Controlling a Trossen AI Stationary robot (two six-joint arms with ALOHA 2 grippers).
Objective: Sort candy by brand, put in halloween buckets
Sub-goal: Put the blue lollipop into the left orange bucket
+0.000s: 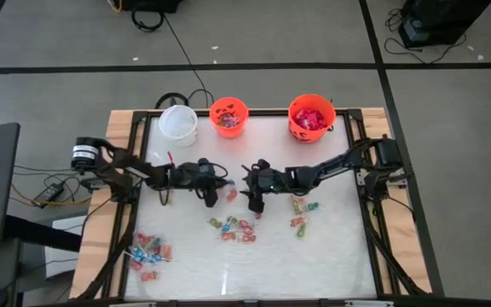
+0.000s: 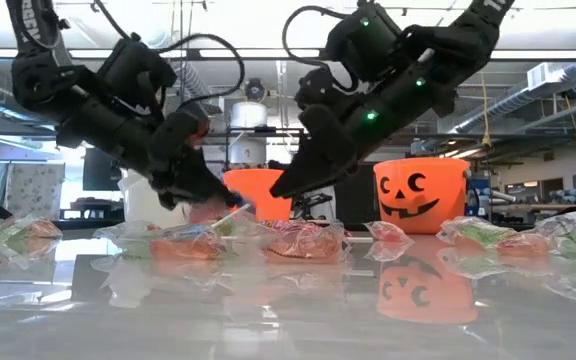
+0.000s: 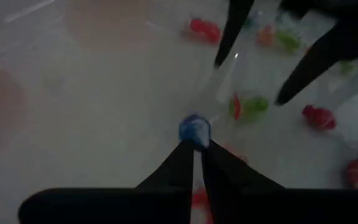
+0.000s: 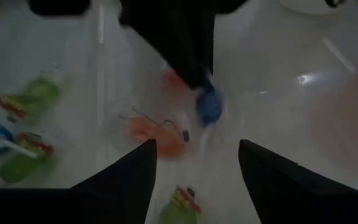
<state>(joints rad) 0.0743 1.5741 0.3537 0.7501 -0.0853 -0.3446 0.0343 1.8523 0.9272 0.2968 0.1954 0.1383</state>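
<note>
- The left gripper (image 3: 194, 144) near the table's middle has its dark fingers pinched together on a small round blue lollipop (image 3: 194, 130); the sweet's head juts past the fingertips, its thin pale stick (image 3: 224, 79) running on toward the right gripper (image 4: 197, 146).
- That one faces it, fingers spread wide, holding nothing.
- Crinkly wrapped candy (image 1: 233, 228) lies scattered on the glossy white table (image 1: 331, 256).
- The high and low views show the white round plastic bucket (image 1: 178, 122), small orange bucket (image 1: 228, 117) and larger orange bucket (image 1: 311, 116) along the far edge.
</note>
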